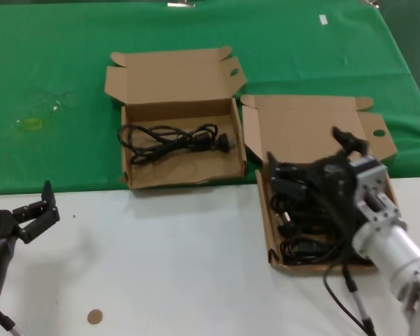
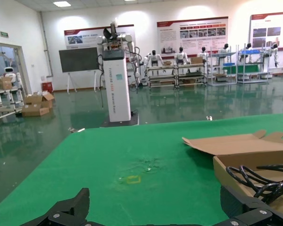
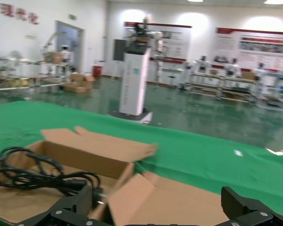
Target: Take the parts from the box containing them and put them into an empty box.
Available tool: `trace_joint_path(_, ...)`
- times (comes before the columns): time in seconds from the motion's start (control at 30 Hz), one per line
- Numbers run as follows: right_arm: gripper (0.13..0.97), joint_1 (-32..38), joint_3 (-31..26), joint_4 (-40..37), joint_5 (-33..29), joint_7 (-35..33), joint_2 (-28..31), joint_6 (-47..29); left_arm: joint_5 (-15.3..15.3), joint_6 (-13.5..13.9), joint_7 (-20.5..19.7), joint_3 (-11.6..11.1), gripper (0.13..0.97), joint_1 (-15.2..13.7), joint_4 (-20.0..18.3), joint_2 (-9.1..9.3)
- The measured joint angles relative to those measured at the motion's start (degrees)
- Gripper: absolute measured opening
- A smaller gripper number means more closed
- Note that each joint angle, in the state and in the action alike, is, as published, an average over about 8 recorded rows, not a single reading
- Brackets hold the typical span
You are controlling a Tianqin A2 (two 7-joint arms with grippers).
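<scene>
Fingers over boxes, green cloth.

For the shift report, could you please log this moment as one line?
right hand: open, over full box | left hand: open, idle | other box: one cord

Head camera looks down from above; low wrist cameras share the wavy-lidded box.

boxes: 2, the left box and the right box | cords: 1 coiled cord in the left box; a tangled pile of cords in the right box, number cannot be told | tools: 2, the left tool and the right tool
</scene>
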Motion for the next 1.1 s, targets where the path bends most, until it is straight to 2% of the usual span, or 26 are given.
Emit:
trace_joint_path(0.3,0.966,-6.14,3.05,4.98,2.86,1.2,0.82,4.27,0.0,0.0,0.0,0.0,0.966,0.0,0.0,0.0)
trace_joint_path(1.1,0.966,-6.45,3.2,5.24,3.01,1.26,0.86,4.5,0.0,0.0,0.0,0.0,0.966,0.0,0.0,0.0)
